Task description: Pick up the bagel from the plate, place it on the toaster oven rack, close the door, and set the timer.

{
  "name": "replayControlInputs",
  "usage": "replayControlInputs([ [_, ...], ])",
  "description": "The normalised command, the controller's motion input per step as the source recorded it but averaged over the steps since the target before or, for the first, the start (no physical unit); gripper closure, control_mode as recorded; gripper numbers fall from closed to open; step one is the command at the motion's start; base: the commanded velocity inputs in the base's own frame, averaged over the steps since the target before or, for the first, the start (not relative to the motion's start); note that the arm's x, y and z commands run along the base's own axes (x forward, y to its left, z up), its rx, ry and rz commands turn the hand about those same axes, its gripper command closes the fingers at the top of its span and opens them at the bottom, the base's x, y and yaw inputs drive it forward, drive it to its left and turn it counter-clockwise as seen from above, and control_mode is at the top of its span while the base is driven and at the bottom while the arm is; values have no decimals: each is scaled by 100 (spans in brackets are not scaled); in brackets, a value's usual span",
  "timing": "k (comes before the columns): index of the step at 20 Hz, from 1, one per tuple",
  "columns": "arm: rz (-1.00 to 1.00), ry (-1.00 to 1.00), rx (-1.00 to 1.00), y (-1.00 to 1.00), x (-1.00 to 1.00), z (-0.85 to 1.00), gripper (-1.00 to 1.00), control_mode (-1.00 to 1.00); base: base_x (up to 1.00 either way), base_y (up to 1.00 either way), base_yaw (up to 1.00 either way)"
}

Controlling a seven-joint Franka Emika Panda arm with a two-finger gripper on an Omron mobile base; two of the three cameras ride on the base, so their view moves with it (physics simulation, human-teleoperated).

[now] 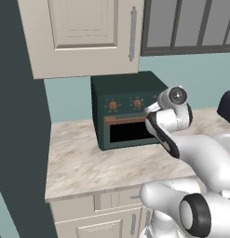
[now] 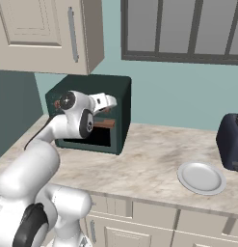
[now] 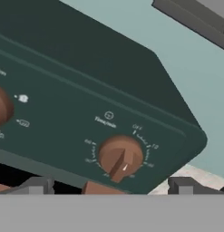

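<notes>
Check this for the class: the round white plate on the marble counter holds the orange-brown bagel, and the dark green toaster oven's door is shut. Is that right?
Not quite. In the right base view the round white plate on the marble counter lies bare, no bagel on it. The dark green toaster oven's door does look shut.

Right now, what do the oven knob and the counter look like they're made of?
The knob looks like coppery-brown plastic or metal with a soft sheen; I can't tell which. The counter looks like polished marble: pale beige with grey veins. The plate seems smooth white ceramic.
</notes>
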Motion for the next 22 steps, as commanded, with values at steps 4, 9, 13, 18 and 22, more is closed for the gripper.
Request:
replayControlInputs([
  [4, -4, 0, 14, 0, 0, 0, -100, -100, 0, 0, 0],
  [9, -7, 4, 13, 0, 8, 0, -100, -100, 0, 0, 0],
  [13, -9, 10, 12, 0, 7, 0, -100, -100, 0, 0, 0],
  [18, -6, 11, 7, 0, 0, 0, -100, -100, 0, 0, 0],
  [22, -3, 8, 6, 0, 0, 0, -100, -100, 0, 0, 0],
])
